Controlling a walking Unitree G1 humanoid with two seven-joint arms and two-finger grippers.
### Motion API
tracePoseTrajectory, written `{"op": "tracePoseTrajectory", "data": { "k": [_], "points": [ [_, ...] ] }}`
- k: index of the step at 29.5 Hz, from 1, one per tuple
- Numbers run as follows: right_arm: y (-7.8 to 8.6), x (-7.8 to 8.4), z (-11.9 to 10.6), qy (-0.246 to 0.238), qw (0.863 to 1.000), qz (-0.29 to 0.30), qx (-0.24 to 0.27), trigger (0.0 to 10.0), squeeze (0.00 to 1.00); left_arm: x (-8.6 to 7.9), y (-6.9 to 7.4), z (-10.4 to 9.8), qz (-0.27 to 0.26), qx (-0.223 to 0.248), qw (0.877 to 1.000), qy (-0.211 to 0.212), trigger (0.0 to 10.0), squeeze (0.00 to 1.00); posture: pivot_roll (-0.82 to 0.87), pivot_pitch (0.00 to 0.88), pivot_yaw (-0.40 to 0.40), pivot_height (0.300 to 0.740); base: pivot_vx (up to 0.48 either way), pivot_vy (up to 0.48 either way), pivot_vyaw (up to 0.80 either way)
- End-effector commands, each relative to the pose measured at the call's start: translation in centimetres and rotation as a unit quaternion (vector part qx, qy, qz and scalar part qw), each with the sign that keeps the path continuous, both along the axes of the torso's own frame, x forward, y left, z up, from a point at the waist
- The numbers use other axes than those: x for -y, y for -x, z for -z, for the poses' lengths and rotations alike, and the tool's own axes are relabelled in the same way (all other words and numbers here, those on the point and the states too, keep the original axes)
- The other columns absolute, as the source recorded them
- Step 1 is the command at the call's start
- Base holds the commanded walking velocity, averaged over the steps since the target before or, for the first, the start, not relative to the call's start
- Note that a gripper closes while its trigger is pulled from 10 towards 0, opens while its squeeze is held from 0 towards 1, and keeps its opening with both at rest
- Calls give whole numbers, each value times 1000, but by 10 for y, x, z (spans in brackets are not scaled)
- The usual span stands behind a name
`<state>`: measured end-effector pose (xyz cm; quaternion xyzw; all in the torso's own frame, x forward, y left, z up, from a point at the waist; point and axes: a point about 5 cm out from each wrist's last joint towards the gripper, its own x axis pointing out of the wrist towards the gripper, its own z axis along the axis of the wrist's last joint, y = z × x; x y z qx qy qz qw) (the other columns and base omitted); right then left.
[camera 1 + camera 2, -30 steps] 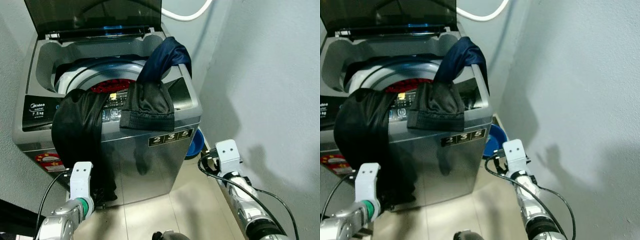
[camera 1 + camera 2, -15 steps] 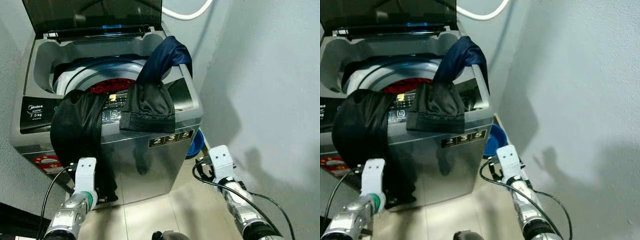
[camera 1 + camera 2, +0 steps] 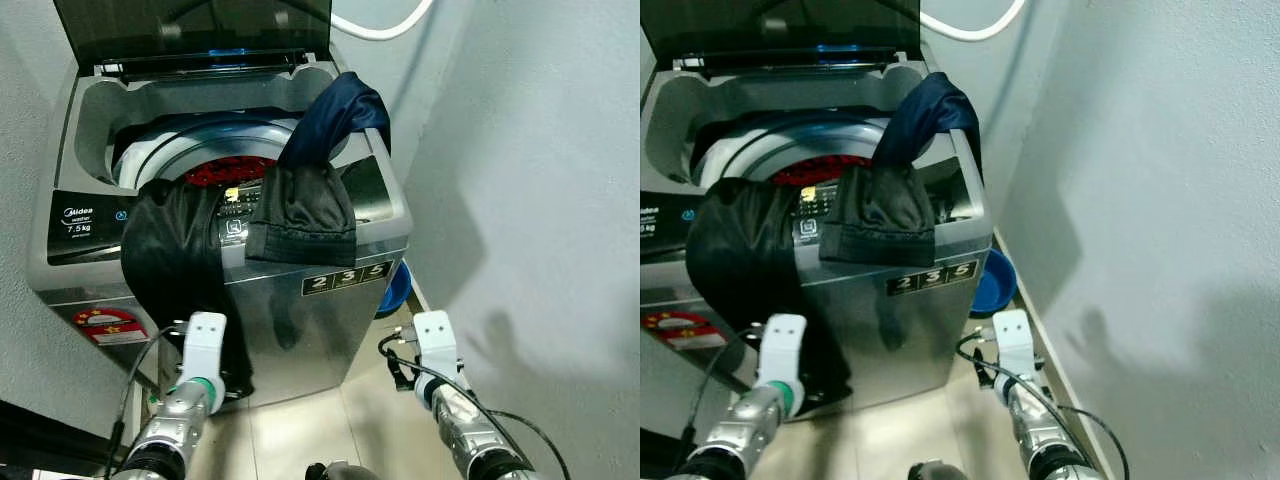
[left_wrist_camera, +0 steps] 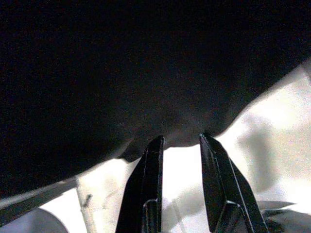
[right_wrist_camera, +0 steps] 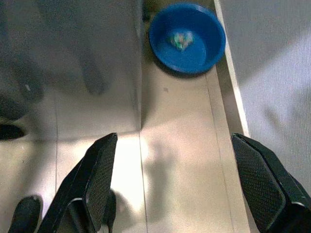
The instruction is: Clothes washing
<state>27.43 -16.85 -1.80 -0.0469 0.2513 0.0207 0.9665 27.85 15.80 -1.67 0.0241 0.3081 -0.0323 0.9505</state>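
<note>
Risk first: black garment [image 3: 170, 255] hung over washing machine [image 3: 300, 320] front edge, mostly outside drum; could slide to floor if snagged low. Left gripper [image 4: 181, 145] fingers slightly parted at its hem, grasping nothing. Navy garment [image 3: 335, 115] draped over right rim. Right gripper [image 5: 182, 187] spread wide above floor, empty. Drum contents unclear; left wrist view mostly dark.

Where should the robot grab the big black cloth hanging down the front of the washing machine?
Probably at the low hanging end of the black cloth, coming from the front. It droops over the washing machine rim and dangles loose down the front panel, so fingers can pinch a fold there. The left gripper, fingers slightly apart, is already right at its bottom edge.
</note>
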Motion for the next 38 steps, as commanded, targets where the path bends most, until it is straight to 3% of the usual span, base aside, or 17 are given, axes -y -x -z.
{"op": "tracePoseTrajectory", "data": {
  "k": [1, 6, 12, 17, 20, 26, 32, 34, 35, 37, 38],
  "points": [
    [12, 2, 12, -7, 999, 20, -31, 10000, 0, 4, 10, 10, 8, -21, 1000, -10, 10000, 0, 14, 121, 17, 740, 0, 0, 0],
    [24, 17, 21, 10, 996, 60, -58, 10000, 0, 14, 17, 18, 20, -35, 999, -17, 10000, 0, 7, 123, 30, 740, 0, 0, 0],
    [28, 20, 23, 17, 997, 52, -62, 10000, 0, 17, 15, 15, 15, -27, 1000, -5, 10000, 0, 16, 119, 32, 740, 0, 0, 0],
    [37, 23, 28, 23, 997, 32, -66, 10000, 0, 1, 19, 20, -29, -32, 999, -7, 10000, 0, 42, 80, 28, 740, 0, 0, 0],
    [38, 23, 29, 19, 997, 33, -65, 10000, 0, -1, 19, 20, -40, -30, 999, -5, 10000, 0, 45, 66, 26, 740, 0, 0, 0],
    [37, 12, 29, -3, 998, 8, -61, 10000, 0, -1, 13, 14, -39, 0, 999, -27, 10000, 0, 85, 17, -9, 740, 0, 0, 0],
    [26, -2, 22, -5, 998, -33, -49, 10000, 0, -6, 19, 17, -85, 2, 996, -8, 10000, 0, 111, 0, -45, 740, 0, 0, 0],
    [18, -2, 16, -7, 999, -33, -39, 10000, 0, -51, 40, 23, -111, 0, 994, -4, 10000, 0, 117, 0, -48, 740, 0, 0, 0],
    [18, -2, 16, -7, 999, -33, -39, 10000, 0, -51, 40, 23, -111, 0, 994, -4, 10000, 0, 117, 0, -48, 740, 0, 0, 0],
    [10, -3, 11, -8, 999, -39, -31, 10000, 0, -89, 58, 23, -129, 2, 992, -2, 10000, 0, 129, 0, -57, 740, 0, 0, 0],
    [8, -4, 9, -8, 999, -45, -29, 10000, 0, -96, 62, 23, -133, 4, 991, -2, 10000, 0, 129, 0, -57, 740, 0, 0, 0]
  ]
}}
